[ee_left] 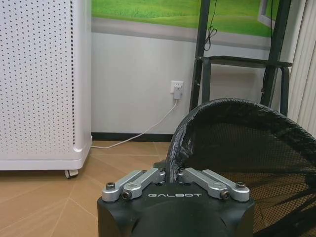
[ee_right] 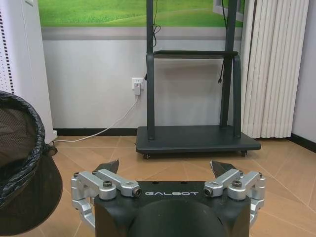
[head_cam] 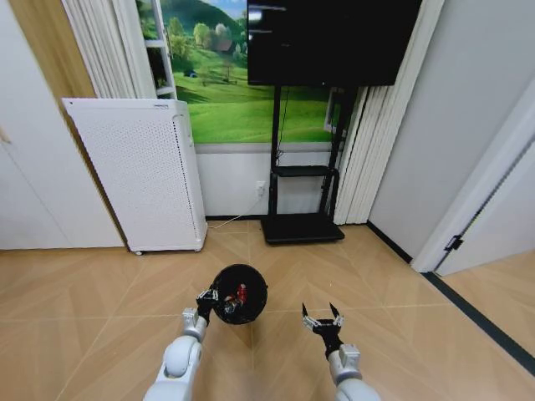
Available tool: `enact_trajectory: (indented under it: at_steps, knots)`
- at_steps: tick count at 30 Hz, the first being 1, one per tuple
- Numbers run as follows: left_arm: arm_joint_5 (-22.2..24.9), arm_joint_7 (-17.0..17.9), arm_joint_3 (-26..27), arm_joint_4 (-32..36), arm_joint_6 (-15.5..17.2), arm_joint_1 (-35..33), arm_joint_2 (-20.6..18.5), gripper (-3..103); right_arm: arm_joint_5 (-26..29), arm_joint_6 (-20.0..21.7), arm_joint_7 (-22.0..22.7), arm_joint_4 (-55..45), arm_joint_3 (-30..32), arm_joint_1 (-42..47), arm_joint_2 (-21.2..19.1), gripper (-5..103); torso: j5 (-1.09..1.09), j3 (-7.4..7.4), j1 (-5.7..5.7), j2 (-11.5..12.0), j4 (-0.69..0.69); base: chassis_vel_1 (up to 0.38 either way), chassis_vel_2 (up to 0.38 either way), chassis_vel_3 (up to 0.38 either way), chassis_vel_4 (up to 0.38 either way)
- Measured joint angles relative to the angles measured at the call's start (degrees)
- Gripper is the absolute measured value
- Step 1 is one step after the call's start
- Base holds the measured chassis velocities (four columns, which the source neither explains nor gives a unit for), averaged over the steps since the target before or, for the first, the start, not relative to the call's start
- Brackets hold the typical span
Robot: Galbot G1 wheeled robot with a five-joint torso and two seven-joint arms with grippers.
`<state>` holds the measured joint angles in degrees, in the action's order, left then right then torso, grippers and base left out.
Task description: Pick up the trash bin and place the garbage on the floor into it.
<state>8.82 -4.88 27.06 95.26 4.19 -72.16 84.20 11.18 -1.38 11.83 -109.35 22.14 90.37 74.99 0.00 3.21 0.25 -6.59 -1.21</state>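
The trash bin (head_cam: 251,288), a small black mesh wastebasket, hangs tilted just above the floor (head_cam: 100,292). My left gripper (head_cam: 209,298) is shut on its rim. In the left wrist view the rim (ee_left: 174,148) is pinched in the left gripper (ee_left: 173,172), and the mesh wall (ee_left: 247,143) curves away beyond it. A red piece of garbage (head_cam: 242,293) with a bit of white lies inside the bin. My right gripper (head_cam: 323,320) hovers open and empty to the right of the bin. The right wrist view shows its fingers spread (ee_right: 168,168) with the bin (ee_right: 19,163) beside them.
A tall white perforated appliance (head_cam: 138,175) stands on castors at the back left, with a cable running to a wall socket (ee_left: 177,89). A black TV stand (head_cam: 301,225) sits against the back wall. A white door frame (head_cam: 476,217) is at the right.
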Motion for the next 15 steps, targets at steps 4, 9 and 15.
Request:
enact_trajectory:
  at_steps: [4,9,15]
  knots:
    - [-0.5,0.1,0.0,0.0,0.0,-0.3,0.3,3,0.0,-0.2,0.0,0.2,0.2,0.2,-0.1,100,0.00,0.00,0.00,0.0,0.00,0.029,-0.018,-0.030,0.029]
    - [-1.0,0.1,0.0,0.0,0.0,-0.7,0.7,3,0.0,-0.7,0.0,0.4,0.4,0.5,-0.1,100,0.00,0.00,0.00,0.0,-0.01,0.081,-0.085,-0.103,0.093]
    - [-1.4,0.8,0.1,0.1,-0.2,-1.4,1.3,3,0.0,-2.0,-0.8,1.1,0.5,0.7,-0.1,100,0.00,-0.01,-0.02,0.0,-0.02,0.100,-0.094,-0.104,0.108]
